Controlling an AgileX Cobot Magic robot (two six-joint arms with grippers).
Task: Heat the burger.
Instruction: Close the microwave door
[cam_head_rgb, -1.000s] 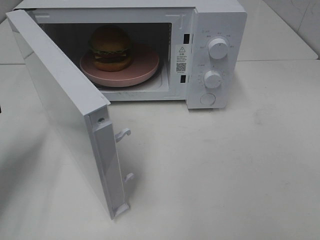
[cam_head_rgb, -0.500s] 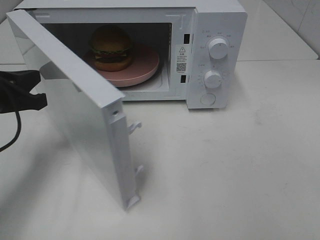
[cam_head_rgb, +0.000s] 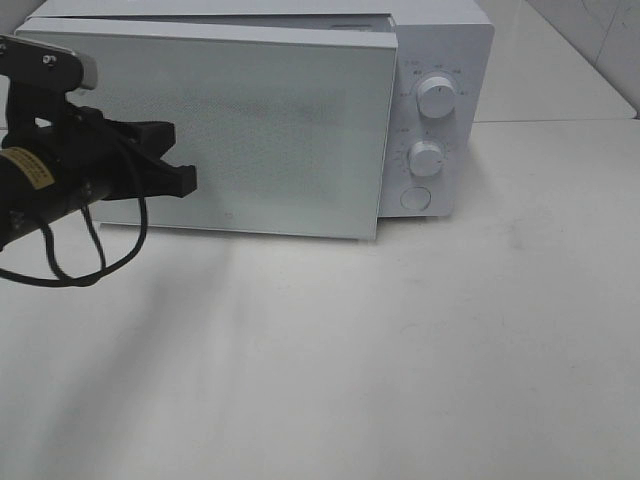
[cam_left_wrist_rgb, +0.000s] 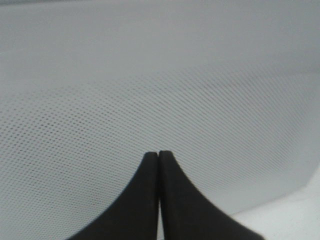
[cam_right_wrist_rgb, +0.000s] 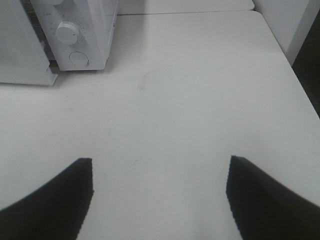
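Logging one frame set, three views.

Items counted: one microwave (cam_head_rgb: 440, 40), one door (cam_head_rgb: 260, 130), two knobs (upper (cam_head_rgb: 436, 97), lower (cam_head_rgb: 426, 158)), one round button (cam_head_rgb: 415, 198), two grippers, one black cable (cam_head_rgb: 70, 270).

Microwave: stands toward the far edge of the bench (cam_head_rgb: 400, 350), control panel (cam_head_rgb: 455, 150) on its right side. Both knobs sit one above the other on the panel, with the button below them.

Door: covers the whole cavity front and stands nearly flush. Its free edge sits slightly proud of the control panel, and the right wrist view shows that corner sticking out.

Burger: not visible in any view. The door's dotted screen hides the cavity, so its position cannot be read.

Left gripper (cam_head_rgb: 185, 180): clenched, fingers pressed together with nothing between them (cam_left_wrist_rgb: 159, 155). Its tips are at the door's face, left half, low. Cannot tell whether they actually touch. The cable loops down beneath the arm.

Right gripper (cam_right_wrist_rgb: 159, 161): spread wide and empty, over bare bench near the front edge, well apart from the microwave.
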